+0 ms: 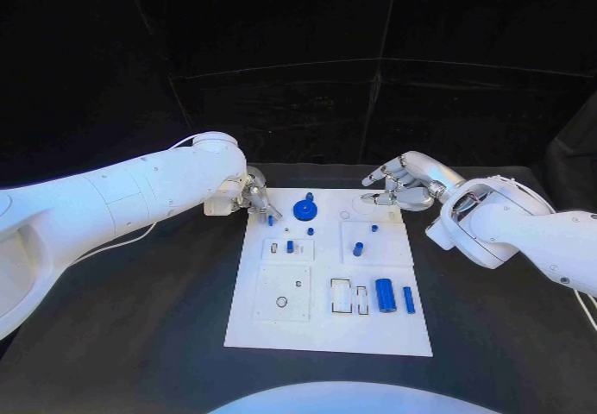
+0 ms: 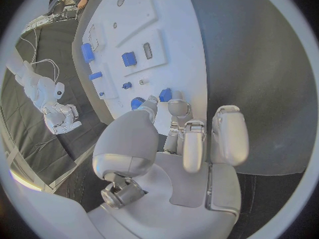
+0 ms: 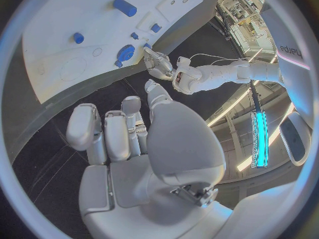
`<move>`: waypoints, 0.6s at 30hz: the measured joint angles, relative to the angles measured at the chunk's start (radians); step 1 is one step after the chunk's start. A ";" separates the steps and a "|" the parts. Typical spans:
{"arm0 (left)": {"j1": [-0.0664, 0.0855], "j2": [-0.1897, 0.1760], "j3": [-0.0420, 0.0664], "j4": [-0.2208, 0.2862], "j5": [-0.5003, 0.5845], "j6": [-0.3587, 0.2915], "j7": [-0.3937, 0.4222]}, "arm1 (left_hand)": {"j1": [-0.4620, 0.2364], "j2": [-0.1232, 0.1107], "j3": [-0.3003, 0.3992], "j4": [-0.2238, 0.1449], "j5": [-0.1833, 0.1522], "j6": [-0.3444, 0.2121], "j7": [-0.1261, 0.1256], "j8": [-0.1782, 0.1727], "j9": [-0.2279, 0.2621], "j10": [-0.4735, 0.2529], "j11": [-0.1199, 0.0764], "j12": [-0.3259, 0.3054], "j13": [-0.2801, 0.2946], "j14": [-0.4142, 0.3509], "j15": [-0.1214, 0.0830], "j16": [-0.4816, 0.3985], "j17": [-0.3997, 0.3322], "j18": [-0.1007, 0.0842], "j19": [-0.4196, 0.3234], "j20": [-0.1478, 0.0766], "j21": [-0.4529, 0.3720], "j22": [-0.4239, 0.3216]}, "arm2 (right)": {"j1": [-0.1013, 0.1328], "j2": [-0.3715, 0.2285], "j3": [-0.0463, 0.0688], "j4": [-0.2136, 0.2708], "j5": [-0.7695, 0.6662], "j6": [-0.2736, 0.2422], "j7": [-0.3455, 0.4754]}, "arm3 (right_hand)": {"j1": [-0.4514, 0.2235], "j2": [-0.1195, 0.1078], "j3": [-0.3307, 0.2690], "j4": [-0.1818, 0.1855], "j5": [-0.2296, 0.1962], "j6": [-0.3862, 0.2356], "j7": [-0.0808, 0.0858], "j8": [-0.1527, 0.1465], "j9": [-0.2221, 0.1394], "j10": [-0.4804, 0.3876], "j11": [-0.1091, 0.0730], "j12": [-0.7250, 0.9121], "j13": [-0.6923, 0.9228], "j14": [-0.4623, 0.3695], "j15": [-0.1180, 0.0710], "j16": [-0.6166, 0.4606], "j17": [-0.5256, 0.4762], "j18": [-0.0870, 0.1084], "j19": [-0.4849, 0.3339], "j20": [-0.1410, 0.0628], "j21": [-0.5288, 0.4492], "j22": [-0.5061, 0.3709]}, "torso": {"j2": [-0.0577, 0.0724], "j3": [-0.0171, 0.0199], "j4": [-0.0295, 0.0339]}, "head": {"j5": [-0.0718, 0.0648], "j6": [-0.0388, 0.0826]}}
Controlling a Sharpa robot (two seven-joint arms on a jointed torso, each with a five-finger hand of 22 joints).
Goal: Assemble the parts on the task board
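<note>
1. Nearest me on the task board [image 1: 326, 332]: a blue cylinder [image 1: 386, 295] w/ a thin blue bar [image 1: 408, 299] just beside it, both lying flat.
2. Mid-board I see small blue pegs [image 1: 358, 248].
3. Far end: blue gear [image 1: 304, 209] on the board.
4. Left hand [image 1: 253, 195] at the far left corner, fingers curled over a small blue part [image 2: 165, 94]; can't tell if they grip it.
5. Right hand [image 1: 405, 183] near the far right corner, fingers apart, holding nothing.
</note>
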 measured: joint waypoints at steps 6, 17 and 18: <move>0.000 -0.001 0.000 0.001 0.003 -0.004 0.011 | 0.063 0.026 0.021 -0.040 0.000 0.003 -0.003 0.000 -0.006 0.000 0.000 0.004 -0.001 0.000 0.000 0.000 0.000 0.000 0.000 0.000 0.000 0.000 | 0.000 0.001 0.000 -0.001 0.000 0.000 0.000 | 0.000 0.000 0.000 0.000 0.000 0.000 0.000 0.000 0.000 0.000 0.000 0.000 0.000 0.000 0.000 0.000 0.000 0.000 0.000 0.000 0.000 0.000 | 0.000 0.0001 0.0002 | -0.001 -0.001; -0.001 -0.004 0.000 0.009 0.013 -0.025 0.036 | 0.216 0.078 0.154 -0.162 -0.004 -0.007 -0.007 -0.019 -0.019 -0.012 -0.009 0.002 -0.007 0.000 0.000 0.000 0.000 0.000 0.000 0.000 -0.004 0.001 | 0.000 0.003 0.000 -0.003 0.000 0.000 0.000 | 0.004 0.004 0.000 0.000 0.000 0.000 0.000 0.000 0.000 0.000 0.000 0.000 0.000 0.000 0.000 0.000 0.000 0.000 0.000 0.000 0.000 0.000 | 0.000 0.0003 0.0003 | -0.001 -0.004; -0.001 -0.005 0.000 0.011 0.014 -0.029 0.038 | 0.219 0.077 0.159 -0.157 -0.004 -0.007 -0.007 -0.018 -0.019 -0.012 -0.009 -0.002 -0.009 0.000 0.000 0.000 0.000 0.000 0.000 0.000 -0.007 0.001 | 0.000 0.003 0.000 -0.003 0.000 0.000 0.000 | 0.004 0.004 0.000 0.000 0.000 0.000 0.000 0.000 0.000 0.000 0.000 0.000 0.000 0.000 0.000 0.000 0.000 0.000 0.000 0.000 0.000 0.000 | 0.000 0.0003 0.0003 | -0.001 -0.004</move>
